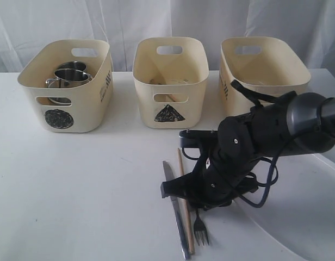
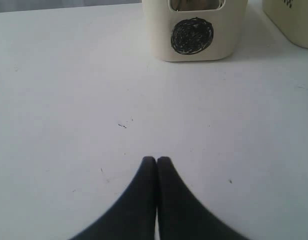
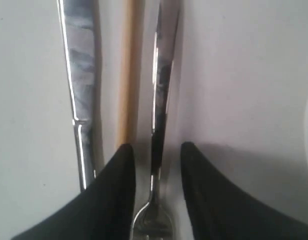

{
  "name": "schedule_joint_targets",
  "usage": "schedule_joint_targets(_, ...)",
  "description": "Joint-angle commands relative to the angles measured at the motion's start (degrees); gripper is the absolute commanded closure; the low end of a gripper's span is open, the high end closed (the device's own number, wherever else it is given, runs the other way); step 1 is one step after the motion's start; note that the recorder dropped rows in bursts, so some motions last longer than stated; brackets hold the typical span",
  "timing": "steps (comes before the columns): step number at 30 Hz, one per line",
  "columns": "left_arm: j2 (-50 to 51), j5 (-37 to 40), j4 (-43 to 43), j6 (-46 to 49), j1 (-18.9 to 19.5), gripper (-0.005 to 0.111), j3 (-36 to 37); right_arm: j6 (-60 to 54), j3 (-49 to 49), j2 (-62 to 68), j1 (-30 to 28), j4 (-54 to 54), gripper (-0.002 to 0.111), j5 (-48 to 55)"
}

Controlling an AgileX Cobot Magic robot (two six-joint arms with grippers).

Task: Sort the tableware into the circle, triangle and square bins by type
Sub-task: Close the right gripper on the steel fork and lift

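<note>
right gripper [image 3: 156, 152]: fingers stood parted astride the fork [image 3: 161, 95] handle, not yet clamped; the chopstick [image 3: 128, 75] lay just outside one finger, the knife [image 3: 81, 75] beyond it. left gripper [image 2: 156, 161]: fingers pressed together, empty. steel mugs [image 1: 69, 76] already sat in the circle bin [image 1: 88, 106]; this cutlery was left to sort.

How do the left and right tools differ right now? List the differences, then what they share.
The left tool is shut, fingers pressed together; the right tool is open with a gap. The left tool points across the table toward the circle tub, with nothing between its fingers; the right tool straddles the fork handle, beside the chopstick and knife. Both have dark tapered fingers, and neither grips anything.
</note>
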Motion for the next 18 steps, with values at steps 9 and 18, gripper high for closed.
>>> schedule_joint_targets(9, -0.2, 0.1, -0.6, 0.0, 0.2, 0.106, 0.3, -0.3, 0.4, 2.6, 0.0, 0.1, 0.108, 1.3)
schedule_joint_targets(18, -0.2, 0.1, -0.6, 0.0, 0.2, 0.106, 0.3, -0.3, 0.4, -0.5, 0.0, 0.1, 0.108, 1.8)
